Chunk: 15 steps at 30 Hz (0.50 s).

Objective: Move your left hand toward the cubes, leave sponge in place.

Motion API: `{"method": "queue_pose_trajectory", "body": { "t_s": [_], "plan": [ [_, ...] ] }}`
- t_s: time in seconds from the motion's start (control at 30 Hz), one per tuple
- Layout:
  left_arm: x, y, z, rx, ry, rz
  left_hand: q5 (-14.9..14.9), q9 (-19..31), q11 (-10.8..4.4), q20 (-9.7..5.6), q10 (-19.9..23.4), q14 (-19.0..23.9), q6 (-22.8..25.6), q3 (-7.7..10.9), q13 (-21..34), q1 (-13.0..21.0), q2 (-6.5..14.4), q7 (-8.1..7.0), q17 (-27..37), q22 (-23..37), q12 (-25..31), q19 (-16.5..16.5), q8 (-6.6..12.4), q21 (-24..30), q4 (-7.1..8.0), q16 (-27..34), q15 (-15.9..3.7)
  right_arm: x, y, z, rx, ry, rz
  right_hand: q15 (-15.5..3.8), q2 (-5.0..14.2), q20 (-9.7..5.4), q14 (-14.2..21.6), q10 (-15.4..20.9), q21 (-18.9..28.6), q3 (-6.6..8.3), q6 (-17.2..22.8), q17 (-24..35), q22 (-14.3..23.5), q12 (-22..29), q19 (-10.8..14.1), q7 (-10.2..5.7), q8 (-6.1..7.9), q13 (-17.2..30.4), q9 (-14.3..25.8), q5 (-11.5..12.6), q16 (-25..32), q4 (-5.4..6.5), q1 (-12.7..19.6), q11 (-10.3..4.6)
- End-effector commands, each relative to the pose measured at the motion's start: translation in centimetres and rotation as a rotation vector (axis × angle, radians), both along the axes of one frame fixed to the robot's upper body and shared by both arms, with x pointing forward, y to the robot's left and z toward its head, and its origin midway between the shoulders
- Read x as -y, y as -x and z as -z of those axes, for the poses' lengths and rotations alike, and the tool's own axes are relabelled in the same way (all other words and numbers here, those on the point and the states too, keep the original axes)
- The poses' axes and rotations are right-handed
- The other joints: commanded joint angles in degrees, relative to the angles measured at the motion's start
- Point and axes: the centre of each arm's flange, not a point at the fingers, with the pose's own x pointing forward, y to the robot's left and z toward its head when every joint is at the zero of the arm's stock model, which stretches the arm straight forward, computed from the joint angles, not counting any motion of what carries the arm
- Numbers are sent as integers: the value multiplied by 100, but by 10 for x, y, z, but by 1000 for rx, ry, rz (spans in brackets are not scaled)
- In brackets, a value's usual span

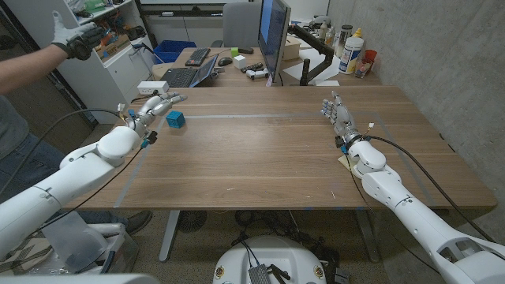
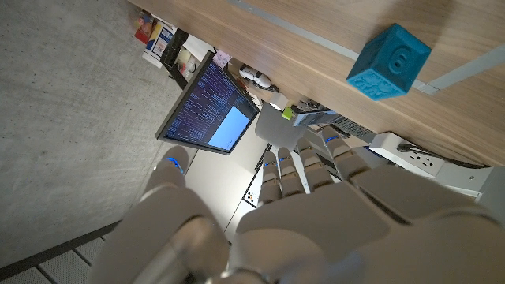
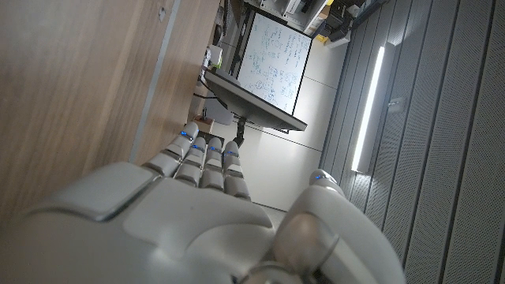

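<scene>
The left hand (image 1: pixel 150 108) sits in the upper left of the head view, over the far left part of the wooden table (image 1: pixel 260 158), with its fingers stretched out toward the back edge and spread apart, holding nothing. Just beside its fingertips, slightly nearer the frame's centre, stands a single teal cube (image 1: pixel 174 119); a small gap of bare wood separates cube and hand. In the left wrist view the same cube (image 2: pixel 388 61) rests on the tabletop beside a strip of pale tape (image 2: pixel 465 75), a round embossed mark on one face, while the left hand's fingers (image 2: pixel 304 170) reach straight out, apart from it.

The right hand (image 1: pixel 342 117) stands at the right of the head view, well apart from the cube, fingers pointing up and away and slightly spread, with nothing in them. The right wrist view shows its fingers (image 3: pixel 207 162) side by side and extended next to the wood.

Behind the table a computer monitor (image 1: pixel 273 35) stands on a desk. A person's gloved hand (image 1: pixel 75 37) reaches in at the upper left corner of the head view.
</scene>
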Motion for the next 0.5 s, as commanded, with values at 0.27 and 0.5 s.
{"method": "queue_pose_trajectory", "body": {
  "t_s": [0.27,0.5],
  "plan": [
    [-15,5,-23,-20,-172,-151,57,38,10,46,95,54,-56,43,41,155,12,-37,15,16,67,8,-3,25,-39,38,19,1,2,3,4,-16,14,-5,65,25,76,57,-34,-56,76,23,11,-19,49,7,7,24,9,55,0,19,4,12],
    [-17,2,-31,-11,-213,-191,65,47,-4,45,160,84,-11,56,55,212,9,-100,20,18,99,28,25,36,-45,50,16,2,1,6,3,-26,22,-22,70,29,88,64,-45,-67,80,23,12,-19,56,2,4,24,9,58,2,13,6,13]
  ]
}}
